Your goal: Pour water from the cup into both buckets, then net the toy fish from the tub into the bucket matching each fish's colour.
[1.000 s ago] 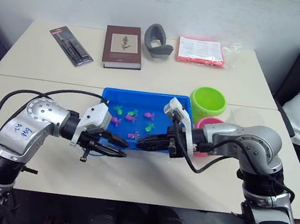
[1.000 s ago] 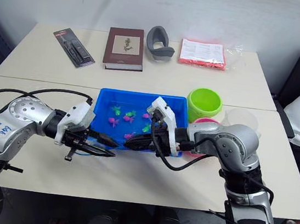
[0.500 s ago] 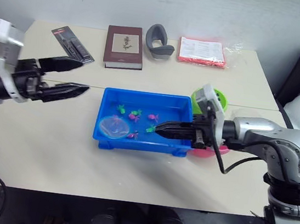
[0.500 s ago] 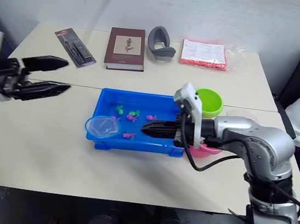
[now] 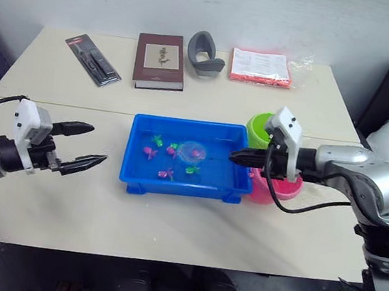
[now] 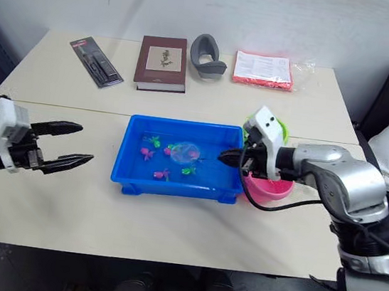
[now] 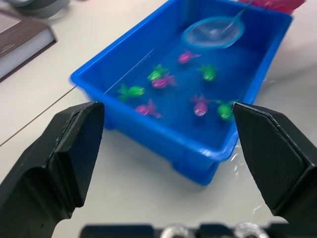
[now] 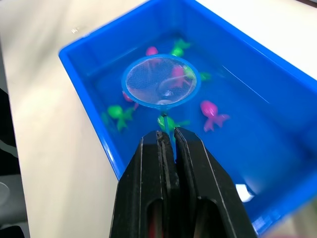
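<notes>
Right pincer (image 5: 238,156): fingers pressed together on the thin handle of the net (image 5: 192,149), holding it out over the tub (image 5: 133,177). The net hoop sits low over the water near the tub's middle, just above the toy fish (image 5: 150,153); whether the mesh touches the water cannot be told. In the right wrist view the hoop (image 8: 160,82) hangs over several fish, green and pink, scattered across the tub floor.

Left pincer (image 5: 87,147): fingers wide apart, holding nothing, hovering above the counter (image 5: 169,228) well to the left of the tub, fingertips pointing toward it. The left wrist view looks between the spread fingers (image 7: 74,139) at the tub (image 7: 99,79).

Tub: near the middle of the front half of the counter, long sides parallel to the counter's front edge. Water inside.

Buckets: green bucket (image 5: 260,125) just beside the tub's far right corner; pink bucket (image 5: 275,187) just beside the tub's right side, partly hidden under the right arm. The two buckets stand close together. Contents cannot be told.

Along the far edge of the counter, left to right: a black blister pack (image 5: 92,59), a brown book (image 5: 160,61), a grey curved object (image 5: 205,52), a red-edged packet in clear wrap (image 5: 261,67).
</notes>
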